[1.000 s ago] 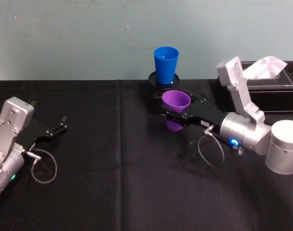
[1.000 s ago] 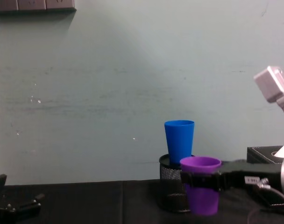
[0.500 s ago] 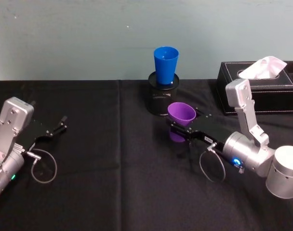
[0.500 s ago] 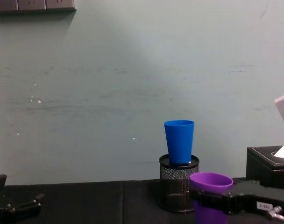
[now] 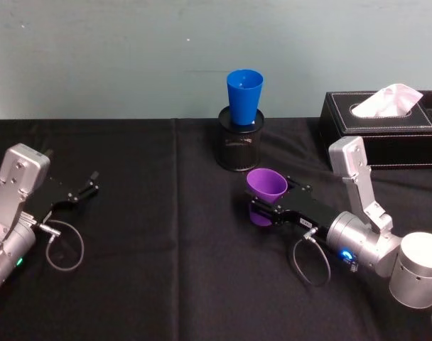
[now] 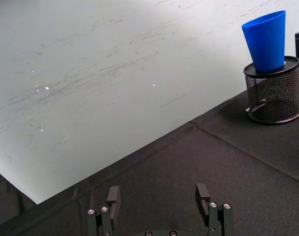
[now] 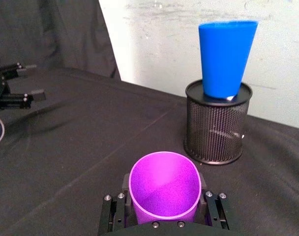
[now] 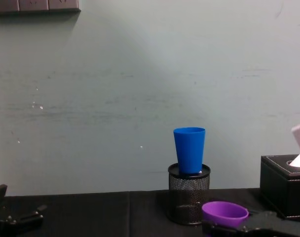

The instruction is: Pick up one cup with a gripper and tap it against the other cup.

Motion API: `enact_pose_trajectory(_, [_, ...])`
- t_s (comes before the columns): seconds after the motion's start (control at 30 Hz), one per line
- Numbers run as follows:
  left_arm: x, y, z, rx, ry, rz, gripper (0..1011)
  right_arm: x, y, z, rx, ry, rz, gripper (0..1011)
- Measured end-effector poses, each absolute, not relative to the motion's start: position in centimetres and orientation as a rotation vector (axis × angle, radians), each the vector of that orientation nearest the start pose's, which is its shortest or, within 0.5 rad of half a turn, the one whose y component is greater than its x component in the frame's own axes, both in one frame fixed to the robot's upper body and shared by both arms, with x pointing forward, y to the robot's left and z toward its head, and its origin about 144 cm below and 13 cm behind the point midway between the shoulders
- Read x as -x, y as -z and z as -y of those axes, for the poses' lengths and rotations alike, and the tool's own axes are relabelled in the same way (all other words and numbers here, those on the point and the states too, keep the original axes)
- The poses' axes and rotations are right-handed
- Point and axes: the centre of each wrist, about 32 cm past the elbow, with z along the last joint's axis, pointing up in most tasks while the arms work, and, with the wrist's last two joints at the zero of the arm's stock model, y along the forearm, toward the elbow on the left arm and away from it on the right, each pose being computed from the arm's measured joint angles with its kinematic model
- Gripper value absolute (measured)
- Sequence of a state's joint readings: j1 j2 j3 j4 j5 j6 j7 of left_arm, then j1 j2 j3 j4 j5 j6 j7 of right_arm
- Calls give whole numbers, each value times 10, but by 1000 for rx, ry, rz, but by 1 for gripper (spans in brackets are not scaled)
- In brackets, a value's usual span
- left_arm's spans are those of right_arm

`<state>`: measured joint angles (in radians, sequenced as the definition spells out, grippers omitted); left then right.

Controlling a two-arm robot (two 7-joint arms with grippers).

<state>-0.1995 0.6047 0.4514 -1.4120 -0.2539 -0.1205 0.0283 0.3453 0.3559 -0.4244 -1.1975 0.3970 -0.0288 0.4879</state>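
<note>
My right pincer (image 5: 262, 206), centre-right of the head view, pinches the purple tapered plastic tumbler (image 5: 266, 185) upright for tapping; the bright blue plastic tumbler (image 5: 244, 96) stands apart, seated on the black mesh pen holder (image 5: 238, 148); left pincer (image 6: 160, 196) spread, parked lower left.

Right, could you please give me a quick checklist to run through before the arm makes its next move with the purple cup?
1. Grip on the purple cup: ok. The right gripper is shut on it, fingers on both sides of the cup.
2. Cup attitude: ok, roughly upright with the mouth up.
3. Target in place: ok. The blue cup stands upright on the top of the black mesh pen holder.
4. Contact between the cups: not ok; they are apart, the purple one nearer the robot and lower.
5. Target stability: cannot tell how firmly it sits on the holder, so tap gently.
6. Left gripper: ok, open and off to the left.
</note>
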Motion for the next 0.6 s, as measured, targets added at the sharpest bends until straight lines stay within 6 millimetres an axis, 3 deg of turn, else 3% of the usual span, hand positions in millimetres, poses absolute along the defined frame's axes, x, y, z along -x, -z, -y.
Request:
enact_pose_trajectory(0.4, [-489,-1140,-310,-304,-1248,285,1000,-538,-1120,252,122,832,-61,726])
enact_pose_trajectory(0.6, [-489,-1140,-310,-304,-1248,285,1000,-537,-1120,251,118,834,-65,900])
